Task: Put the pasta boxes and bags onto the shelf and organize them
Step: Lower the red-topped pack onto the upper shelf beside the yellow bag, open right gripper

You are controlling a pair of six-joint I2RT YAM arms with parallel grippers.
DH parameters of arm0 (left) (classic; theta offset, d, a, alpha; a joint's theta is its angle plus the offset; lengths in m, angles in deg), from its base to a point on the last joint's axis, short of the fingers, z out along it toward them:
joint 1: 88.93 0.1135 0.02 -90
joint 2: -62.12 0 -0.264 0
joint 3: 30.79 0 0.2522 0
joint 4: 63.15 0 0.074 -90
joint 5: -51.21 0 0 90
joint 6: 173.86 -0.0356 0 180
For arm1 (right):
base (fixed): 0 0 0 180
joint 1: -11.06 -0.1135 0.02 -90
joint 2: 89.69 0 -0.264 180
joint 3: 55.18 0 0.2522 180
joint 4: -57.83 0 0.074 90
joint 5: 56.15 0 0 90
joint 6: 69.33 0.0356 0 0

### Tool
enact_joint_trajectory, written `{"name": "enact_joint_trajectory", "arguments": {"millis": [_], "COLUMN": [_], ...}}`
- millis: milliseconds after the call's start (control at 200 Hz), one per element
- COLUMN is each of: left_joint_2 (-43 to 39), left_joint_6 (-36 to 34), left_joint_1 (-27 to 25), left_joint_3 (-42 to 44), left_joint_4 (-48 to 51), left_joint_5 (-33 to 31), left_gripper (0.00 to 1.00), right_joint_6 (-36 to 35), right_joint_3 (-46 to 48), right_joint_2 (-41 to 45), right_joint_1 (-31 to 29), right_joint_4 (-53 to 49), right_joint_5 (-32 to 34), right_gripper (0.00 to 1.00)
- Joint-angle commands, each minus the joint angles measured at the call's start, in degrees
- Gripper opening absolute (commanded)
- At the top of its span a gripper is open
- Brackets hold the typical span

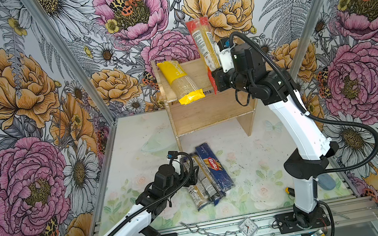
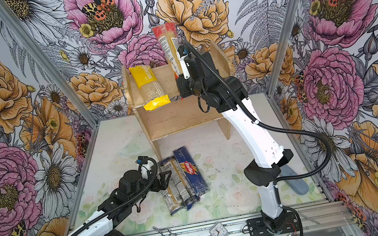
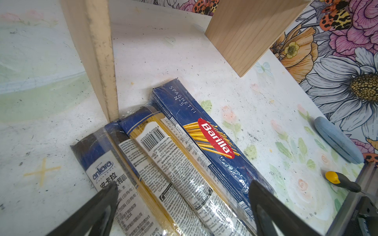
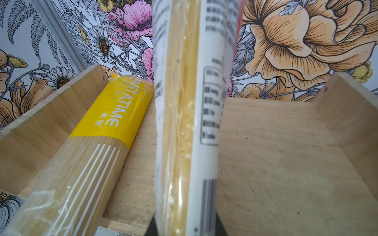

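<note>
Your left gripper gapes over the slim packs; your right gripper clamps the red-ended pack low, at the shelf front edge: probably light, brittle, slippery, better held mid-length.

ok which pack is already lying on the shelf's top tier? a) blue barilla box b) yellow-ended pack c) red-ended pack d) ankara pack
b: the yellow-ended pack lies on the top tier of the shelf, while the red-ended pack is upright in the right end effector.
</note>
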Motion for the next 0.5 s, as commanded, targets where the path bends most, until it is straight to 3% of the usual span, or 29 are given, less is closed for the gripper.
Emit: {"name": "enact_joint_trajectory", "arguments": {"millis": [0,265,495], "left_joint_2": [0.1,0.4,0.5], "left_joint_6": [-0.6,-0.6,-0.6], "left_joint_1": [-0.6,-0.7,-0.8], "left_joint_3": [-1.5,-1.5,-1.6], "left_joint_4": [-0.5,-0.5,-0.5], "left_joint_5": [0.7,0.6,0.6], "left_gripper": [0.99,0.99,0.99], "right_joint_6": [-0.7,-0.8,-0.8], "right_joint_3": [-0.1,1.9,3.0], "right_joint_2": [0.7,1.2,1.7], "right_joint_1": [0.6,0.7,0.7], "right_joint_4": [9.6,9.6,9.6], "right_joint_5": [0.2,0.8,0.7], "right_gripper": [0.23,0.33,0.34]}}
